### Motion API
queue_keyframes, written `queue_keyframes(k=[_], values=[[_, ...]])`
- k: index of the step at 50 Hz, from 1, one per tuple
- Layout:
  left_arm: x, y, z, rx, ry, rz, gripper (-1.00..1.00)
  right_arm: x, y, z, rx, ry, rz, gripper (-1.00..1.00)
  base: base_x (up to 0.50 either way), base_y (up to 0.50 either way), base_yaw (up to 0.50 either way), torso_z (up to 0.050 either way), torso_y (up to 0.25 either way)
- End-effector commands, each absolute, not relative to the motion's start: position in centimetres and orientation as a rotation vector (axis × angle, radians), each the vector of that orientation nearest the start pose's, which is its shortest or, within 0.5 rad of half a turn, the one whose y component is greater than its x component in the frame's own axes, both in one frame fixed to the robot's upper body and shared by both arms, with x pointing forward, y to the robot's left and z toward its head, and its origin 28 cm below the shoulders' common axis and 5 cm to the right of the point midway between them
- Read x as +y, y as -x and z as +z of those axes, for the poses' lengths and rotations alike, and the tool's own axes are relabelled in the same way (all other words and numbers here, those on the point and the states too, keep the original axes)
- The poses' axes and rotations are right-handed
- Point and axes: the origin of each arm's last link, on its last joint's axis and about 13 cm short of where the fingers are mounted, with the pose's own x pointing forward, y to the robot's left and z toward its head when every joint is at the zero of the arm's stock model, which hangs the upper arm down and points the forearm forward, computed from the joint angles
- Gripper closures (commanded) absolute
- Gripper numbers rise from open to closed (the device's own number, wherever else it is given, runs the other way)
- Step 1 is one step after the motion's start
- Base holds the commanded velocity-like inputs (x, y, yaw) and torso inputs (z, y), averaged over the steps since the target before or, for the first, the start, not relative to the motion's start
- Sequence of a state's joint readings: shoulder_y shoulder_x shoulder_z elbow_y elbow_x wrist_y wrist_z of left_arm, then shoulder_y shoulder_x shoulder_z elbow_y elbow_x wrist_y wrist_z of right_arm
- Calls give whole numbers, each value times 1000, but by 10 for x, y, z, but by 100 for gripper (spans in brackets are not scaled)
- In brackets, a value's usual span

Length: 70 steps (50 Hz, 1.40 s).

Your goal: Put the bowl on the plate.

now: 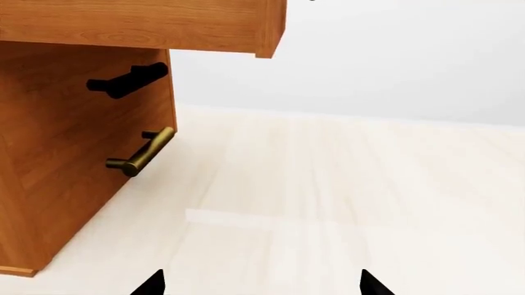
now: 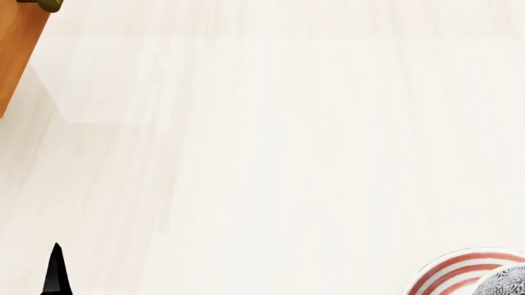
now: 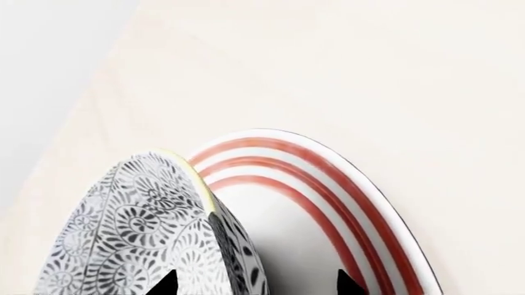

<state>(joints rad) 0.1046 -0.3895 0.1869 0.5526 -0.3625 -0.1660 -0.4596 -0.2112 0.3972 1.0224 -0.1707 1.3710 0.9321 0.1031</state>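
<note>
Leftmost, a wooden cabinet [image 1: 74, 153] with a brass handle [image 1: 141, 153] stands well apart from the plate [image 3: 361, 209]; the left gripper [image 1: 260, 284] hovers over bare pale floor near that cabinet, its tips spread wide and holding nothing; rightward, the plate lies flat at the right arm's side, red rings showing; the bowl [image 3: 139, 239] is tilted, its patterned wall overlapping the plate's near rim; the right gripper [image 3: 256, 284] straddles the bowl's rim, though I cannot tell whether it is actually clamped; seemingly the bowl is over the plate but not yet seated; the plate's centre lies just beyond the bowl, so the right arm is plainly nearer.
</note>
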Motion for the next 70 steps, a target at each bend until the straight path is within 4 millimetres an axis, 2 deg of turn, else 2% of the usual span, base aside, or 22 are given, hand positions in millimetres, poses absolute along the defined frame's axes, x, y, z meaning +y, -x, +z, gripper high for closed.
queue_keyframes(k=[1, 24, 41, 49, 53, 60, 68, 70], values=[[218, -174, 95, -177, 83, 55, -100, -286, -99, 85, 153, -912, -312, -100, 0, 0, 0, 0, 0], [218, -174, 95, -175, 86, 51, -100, -278, -74, 116, 102, -871, -275, -100, 0, 0, 0, 0, 0], [217, -173, 96, -178, 85, 49, -100, -285, -55, 115, 83, -875, -315, -100, 0, 0, 0, 0, 0], [217, -172, 97, -179, 85, 49, -100, -282, -44, 122, 70, -864, -307, -100, 0, 0, 0, 0, 0], [217, -172, 96, -179, 83, 48, -100, -275, -39, 134, 44, -848, -285, -100, 0, 0, 0, 0, 0], [221, -174, 99, -177, 76, 53, -100, -266, -40, 150, 20, -781, -242, -100, 0, 0, 0, 0, 0], [235, -186, 113, -214, -50, 90, -100, -258, -45, 160, 1, -726, -234, -100, 0, 0, 0, 0, 0], [239, -188, 115, -233, -81, 96, -100, -259, -46, 163, -13, -685, -278, -100, 0, 0, 0, 0, 0]])
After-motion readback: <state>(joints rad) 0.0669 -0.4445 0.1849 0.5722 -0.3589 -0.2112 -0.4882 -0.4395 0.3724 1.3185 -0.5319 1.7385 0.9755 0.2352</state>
